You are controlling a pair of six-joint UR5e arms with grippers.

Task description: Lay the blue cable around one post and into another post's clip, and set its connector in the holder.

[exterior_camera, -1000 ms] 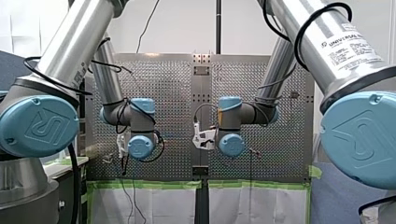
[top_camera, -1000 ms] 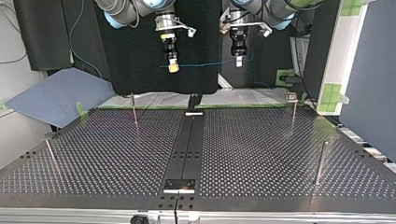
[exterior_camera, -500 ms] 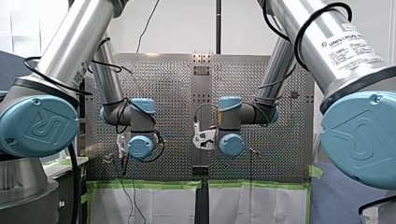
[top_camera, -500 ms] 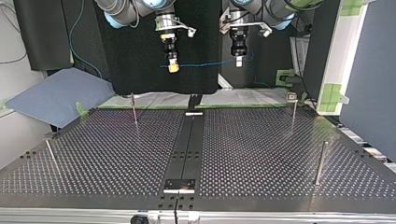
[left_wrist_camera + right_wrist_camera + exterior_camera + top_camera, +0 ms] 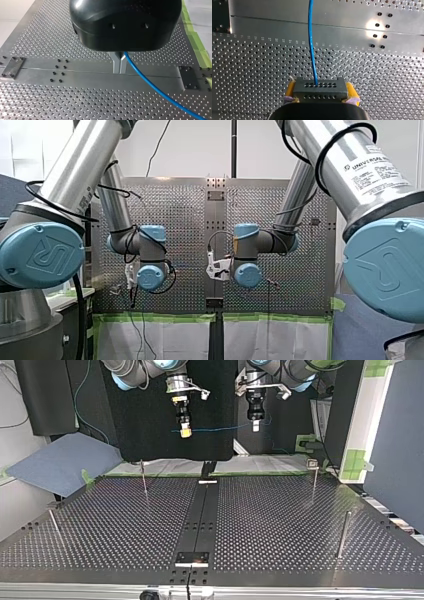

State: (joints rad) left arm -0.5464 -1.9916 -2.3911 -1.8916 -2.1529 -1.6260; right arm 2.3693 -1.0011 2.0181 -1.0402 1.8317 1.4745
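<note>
Table (image 5: 280, 525) first: its perforated top carries thin posts, such as the one at the top view's far left (image 5: 144, 477) and the one at its far right (image 5: 314, 481). No cable lies at any of them. The post at the back right has a small head that may be the clip, though I cannot tell for sure.

Both arms hang well above the far edge of the table. My right gripper (image 5: 185, 431) is at the top view's left and my left gripper (image 5: 255, 425) is at its right. The blue cable (image 5: 220, 428) is strung in the air between them, well clear of the table.

In the left wrist view my left gripper's metal fingers (image 5: 115, 65) are pinched narrow on the cable, which runs off to one side. In the right wrist view yellow pads (image 5: 351, 90) clamp the dark connector (image 5: 320, 93), with the cable leaving its face straight ahead.

I judge that pickup is complete and everything else is left. The cable has yet to go around a post and into a clip, and the connector has yet to be seated. I cannot pick out the holder with confidence.
</note>
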